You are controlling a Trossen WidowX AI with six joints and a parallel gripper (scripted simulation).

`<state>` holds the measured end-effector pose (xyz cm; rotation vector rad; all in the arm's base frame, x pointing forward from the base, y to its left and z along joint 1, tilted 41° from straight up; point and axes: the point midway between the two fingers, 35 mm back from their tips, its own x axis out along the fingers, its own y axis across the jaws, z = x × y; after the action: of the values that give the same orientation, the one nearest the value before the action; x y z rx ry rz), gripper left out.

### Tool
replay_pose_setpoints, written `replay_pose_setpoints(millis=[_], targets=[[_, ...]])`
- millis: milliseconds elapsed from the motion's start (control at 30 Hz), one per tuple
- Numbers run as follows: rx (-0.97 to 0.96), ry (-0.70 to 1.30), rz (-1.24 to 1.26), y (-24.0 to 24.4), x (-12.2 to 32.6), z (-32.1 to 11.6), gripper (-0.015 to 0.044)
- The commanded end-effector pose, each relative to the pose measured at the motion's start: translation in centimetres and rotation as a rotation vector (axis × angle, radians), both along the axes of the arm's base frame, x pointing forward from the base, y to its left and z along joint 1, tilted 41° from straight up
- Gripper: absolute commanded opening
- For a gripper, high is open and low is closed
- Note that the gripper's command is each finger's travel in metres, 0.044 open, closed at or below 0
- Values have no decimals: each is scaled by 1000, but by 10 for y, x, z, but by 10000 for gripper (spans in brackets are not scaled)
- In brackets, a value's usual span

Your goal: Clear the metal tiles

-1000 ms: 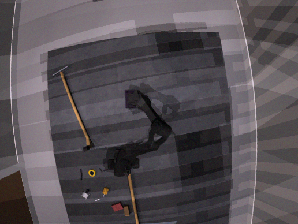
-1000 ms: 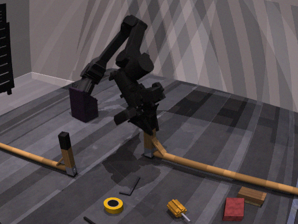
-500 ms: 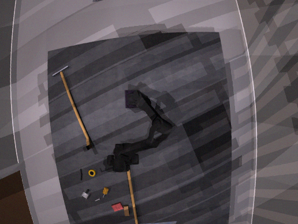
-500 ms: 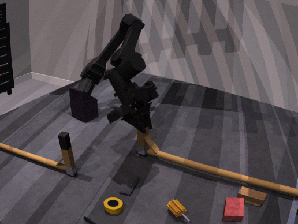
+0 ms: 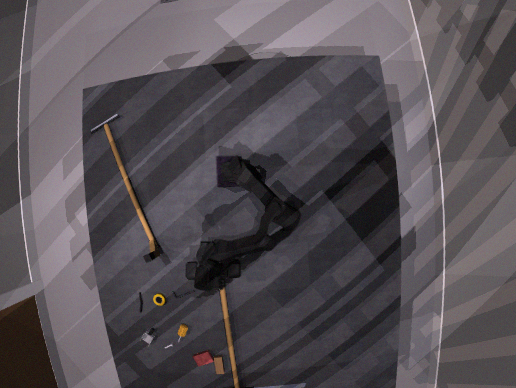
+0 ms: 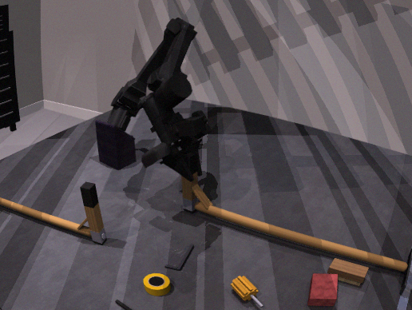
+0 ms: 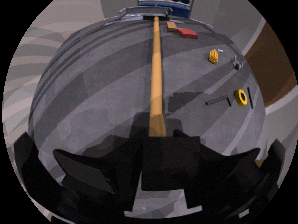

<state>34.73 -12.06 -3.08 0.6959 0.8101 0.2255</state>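
My gripper (image 5: 218,283) (image 6: 191,174) (image 7: 160,132) is shut on the dark upright grip of a scraper. This scraper's wooden pole (image 5: 228,327) (image 6: 279,231) (image 7: 156,75) runs away from the arm, its near end low over the table. Its blade (image 6: 407,273) is partly cut off at the right edge of the exterior view. The steel plate (image 5: 280,385) (image 6: 403,301) shows only as a sliver in the top and exterior views. A blue box-like thing (image 7: 181,10) stands beyond the pole's far end in the wrist view. I cannot make out any metal tiles.
A second scraper (image 5: 128,185) (image 6: 44,217) lies to one side, its grip upright. Beside the held pole are a wooden block (image 5: 219,365) (image 6: 348,269) (image 7: 172,26) and a red block (image 5: 203,358) (image 6: 323,289) (image 7: 188,33). Yellow tape (image 5: 159,300) (image 6: 156,284) (image 7: 241,97) and small tools lie nearby.
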Motion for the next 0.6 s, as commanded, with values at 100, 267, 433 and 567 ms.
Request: replay_pose_setpoints(millis=[100, 267, 433, 567], targets=[[-10, -22, -6, 0, -9, 6, 0], [-9, -23, -6, 3, -16, 7, 0], [-8, -24, -7, 7, -24, 7, 0], [-8, -25, -8, 10, -29, 8, 0]])
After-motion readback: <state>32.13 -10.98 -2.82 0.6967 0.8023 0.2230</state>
